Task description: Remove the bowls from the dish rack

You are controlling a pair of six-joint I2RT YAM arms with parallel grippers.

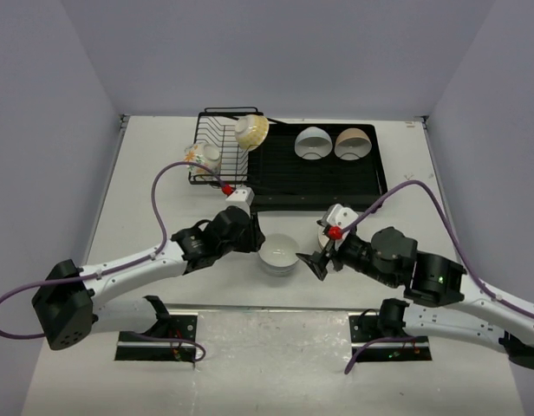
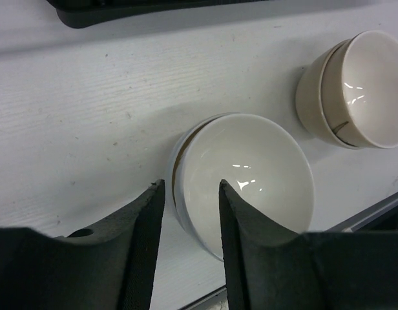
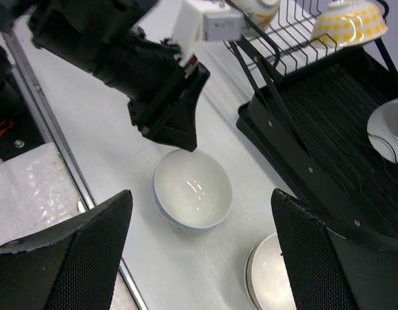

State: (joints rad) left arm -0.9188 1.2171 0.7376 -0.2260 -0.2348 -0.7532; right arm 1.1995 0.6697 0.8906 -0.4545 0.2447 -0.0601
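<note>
A glossy white bowl (image 1: 278, 253) sits upright on the table in front of the dish rack (image 1: 319, 180), seemingly nested in another. My left gripper (image 2: 189, 194) is open, one finger outside the bowl (image 2: 251, 174) and one inside its rim. My right gripper (image 3: 199, 255) is wide open and empty above the table, just right of that bowl (image 3: 191, 194). A stack of cream bowls (image 2: 357, 90) stands beside it, also in the right wrist view (image 3: 270, 274). On the rack, a yellow patterned bowl (image 1: 251, 130) and a flowered bowl (image 1: 200, 156) are at the wire basket; a white bowl (image 1: 312, 143) and a beige bowl (image 1: 352, 143) lie on the tray.
The black tray's near edge (image 3: 296, 155) runs close behind both grippers. The two grippers are close together over the bowl, the left gripper's tip (image 3: 179, 135) at its left rim. A metal rail (image 3: 63, 155) marks the table's near edge.
</note>
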